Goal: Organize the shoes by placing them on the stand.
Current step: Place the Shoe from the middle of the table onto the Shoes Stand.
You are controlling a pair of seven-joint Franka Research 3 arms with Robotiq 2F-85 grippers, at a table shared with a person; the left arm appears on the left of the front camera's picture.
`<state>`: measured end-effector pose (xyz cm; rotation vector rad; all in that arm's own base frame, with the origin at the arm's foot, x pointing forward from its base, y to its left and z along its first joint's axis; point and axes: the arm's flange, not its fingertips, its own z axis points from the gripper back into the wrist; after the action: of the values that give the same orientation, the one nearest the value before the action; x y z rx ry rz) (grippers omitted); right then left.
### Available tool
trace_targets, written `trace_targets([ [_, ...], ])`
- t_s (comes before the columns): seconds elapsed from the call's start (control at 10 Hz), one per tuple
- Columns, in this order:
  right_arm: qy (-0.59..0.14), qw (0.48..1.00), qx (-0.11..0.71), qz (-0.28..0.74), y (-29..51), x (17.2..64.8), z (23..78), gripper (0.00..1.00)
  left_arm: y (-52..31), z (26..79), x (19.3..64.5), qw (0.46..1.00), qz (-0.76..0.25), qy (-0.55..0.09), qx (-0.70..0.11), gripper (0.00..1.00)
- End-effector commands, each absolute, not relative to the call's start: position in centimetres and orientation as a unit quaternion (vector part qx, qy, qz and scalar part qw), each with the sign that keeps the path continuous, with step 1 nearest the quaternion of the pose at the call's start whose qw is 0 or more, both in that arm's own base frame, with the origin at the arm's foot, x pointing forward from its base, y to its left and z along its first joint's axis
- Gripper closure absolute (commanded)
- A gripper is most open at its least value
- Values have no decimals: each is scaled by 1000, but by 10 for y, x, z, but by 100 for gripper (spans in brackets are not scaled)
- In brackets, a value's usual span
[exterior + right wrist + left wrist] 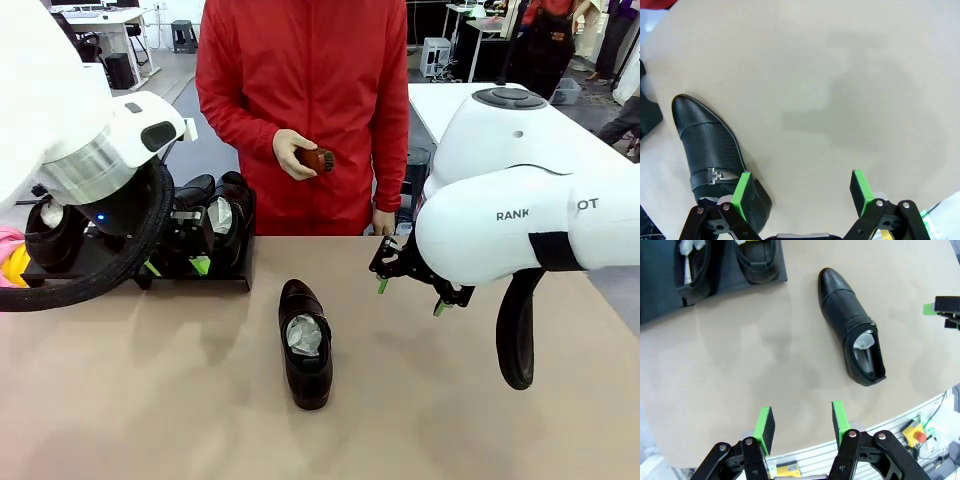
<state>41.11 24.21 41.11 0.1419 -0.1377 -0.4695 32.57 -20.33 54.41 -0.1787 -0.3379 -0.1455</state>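
While one black shoe lies alone on the tan table, toe toward the person and heel toward us, we see others already on the stand at the table's left — at least two glossy shoes with white paper stuffing, plus one more farther left, partly hidden behind our left arm. The lone shoe also has crumpled white paper in its opening and a small metal buckle strap across the vamp.

Our left gripper hangs above bare table, its green pads partly apart with nothing between them; in its wrist view the lone shoe lies ahead and to the right, and the stand's corner sits top left with two shoes on it. Our right gripper is spread wide and empty, hovering just beside the lone shoe — one finger overlaps the shoe's heel end in its wrist view, though we cannot tell whether it touches.

Across the table the person in a red jacket holds a small brown brush in one hand.
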Motion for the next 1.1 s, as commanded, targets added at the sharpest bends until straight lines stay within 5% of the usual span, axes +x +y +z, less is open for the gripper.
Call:
trace_targets([
  [0.0,-77,971,72,-216,245,408,418,0,-200,544,327,980,-66,-167,-89,39],
  [0.5,-77,971,72,-216,245,408,418,0,-287,440,323,987,3,-113,-118,39],
  [1.0,-77,971,72,-216,245,408,418,0,-314,397,345,987,-1,-91,-129,39],
])
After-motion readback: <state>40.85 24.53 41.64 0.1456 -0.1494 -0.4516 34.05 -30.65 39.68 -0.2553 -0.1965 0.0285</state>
